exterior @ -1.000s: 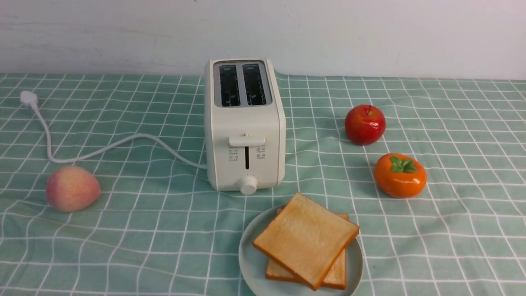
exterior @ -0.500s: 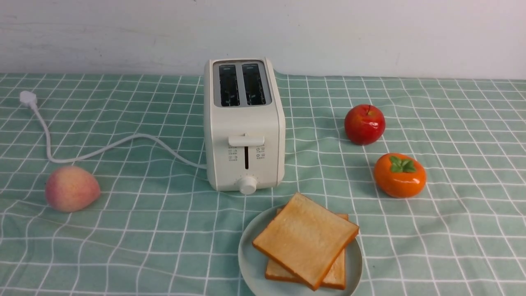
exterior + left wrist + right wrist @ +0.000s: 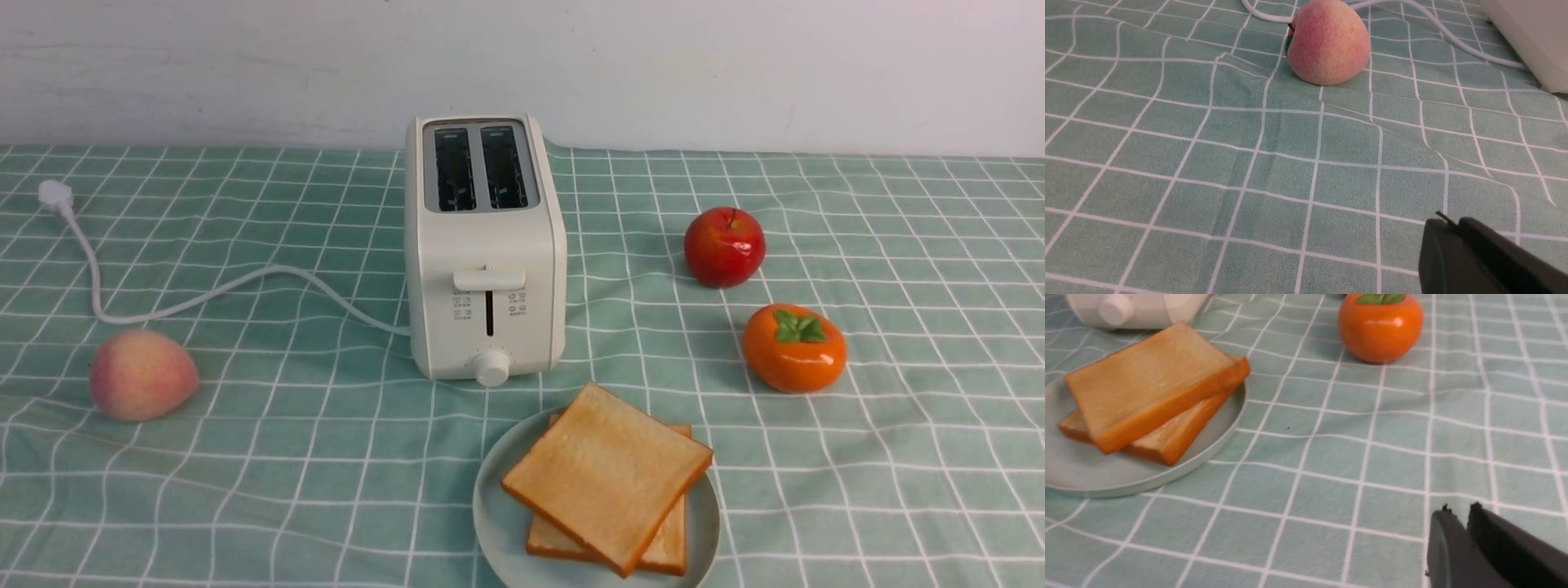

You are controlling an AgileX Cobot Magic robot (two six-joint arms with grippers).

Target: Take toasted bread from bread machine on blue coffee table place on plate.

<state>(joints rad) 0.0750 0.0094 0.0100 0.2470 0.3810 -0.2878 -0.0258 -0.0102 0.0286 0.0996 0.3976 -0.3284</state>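
Nothing on the table has shifted over the last second, which suggests the job is done. Both toast (image 3: 608, 474) slices lie stacked and skewed on the plate (image 3: 498, 523) at the worktop's (image 3: 245, 490) near edge, just in front of the toaster (image 3: 486, 245), whose two slots are empty. The left hand (image 3: 1447, 224) looks clenched and empty near the peach (image 3: 1329, 43). The right hand (image 3: 1457, 512) shows a slight gap, grasping nothing, well apart from the plate.
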